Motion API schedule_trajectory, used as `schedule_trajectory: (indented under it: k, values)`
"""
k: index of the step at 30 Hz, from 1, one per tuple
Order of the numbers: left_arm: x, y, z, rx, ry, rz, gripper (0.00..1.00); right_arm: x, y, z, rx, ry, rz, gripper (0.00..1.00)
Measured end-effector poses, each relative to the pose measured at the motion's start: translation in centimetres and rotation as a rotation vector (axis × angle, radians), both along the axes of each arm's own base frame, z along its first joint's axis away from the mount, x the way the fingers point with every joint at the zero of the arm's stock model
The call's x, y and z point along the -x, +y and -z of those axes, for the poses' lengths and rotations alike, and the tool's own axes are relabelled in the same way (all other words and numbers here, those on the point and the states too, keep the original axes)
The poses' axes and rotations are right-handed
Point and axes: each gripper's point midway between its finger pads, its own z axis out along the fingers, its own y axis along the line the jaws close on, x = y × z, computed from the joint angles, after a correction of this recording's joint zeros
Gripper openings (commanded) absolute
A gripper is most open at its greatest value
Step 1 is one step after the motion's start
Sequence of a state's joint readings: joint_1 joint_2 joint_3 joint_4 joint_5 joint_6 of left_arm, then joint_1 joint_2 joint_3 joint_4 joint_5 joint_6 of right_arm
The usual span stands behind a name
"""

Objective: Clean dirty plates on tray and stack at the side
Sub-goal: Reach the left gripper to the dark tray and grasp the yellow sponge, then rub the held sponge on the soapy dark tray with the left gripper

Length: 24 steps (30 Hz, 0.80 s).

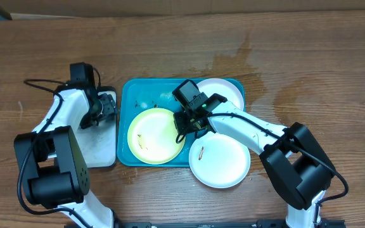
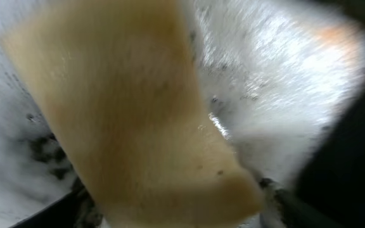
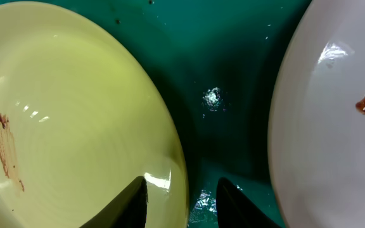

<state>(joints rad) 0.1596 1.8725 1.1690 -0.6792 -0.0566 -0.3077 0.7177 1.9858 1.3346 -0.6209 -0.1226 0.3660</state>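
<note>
The teal tray (image 1: 125, 120) holds a pale yellow plate (image 1: 151, 136) with thin brown smears and a white plate (image 1: 225, 90) at its far right corner. A second white plate (image 1: 224, 163), smeared brown, lies over the tray's near right corner and onto the table. My right gripper (image 1: 185, 123) is open. Its jaws straddle the rim of the yellow plate (image 3: 75, 114), one finger (image 3: 132, 206) over the plate and the other over the tray floor (image 3: 227, 82), short of the white plate (image 3: 334, 126). My left gripper (image 1: 104, 107) hangs over the small white tray. A yellowish sponge (image 2: 138, 107) fills much of its view, with a finger showing at either side.
A small white tray (image 1: 100, 151) with a dark rim sits left of the teal tray, touching it. A wet patch (image 1: 246, 63) darkens the wooden table behind the tray. Both arms' bases stand at the table's near edge.
</note>
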Motion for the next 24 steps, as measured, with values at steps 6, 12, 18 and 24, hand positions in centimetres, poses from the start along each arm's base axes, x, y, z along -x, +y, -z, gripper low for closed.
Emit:
schedule_trajectory:
  k: [6,12,18,24]
  values:
    - [0.3,-0.2,0.4,0.007,0.003,-0.005,0.18,0.0,0.0,0.0,0.000,0.000,-0.001,0.37]
    - [1.7,-0.5,0.2,0.024,0.070,0.004,0.46,0.0,0.0,0.0,0.001,0.000,-0.002,0.54]
    - [0.8,-0.4,-1.7,0.026,0.066,0.007,0.59,0.0,0.0,0.0,-0.001,-0.001,0.000,0.54]
    - [-0.8,-0.2,-3.3,0.021,0.024,-0.004,0.84,-0.5,0.3,-0.1,-0.010,-0.022,0.005,0.36]
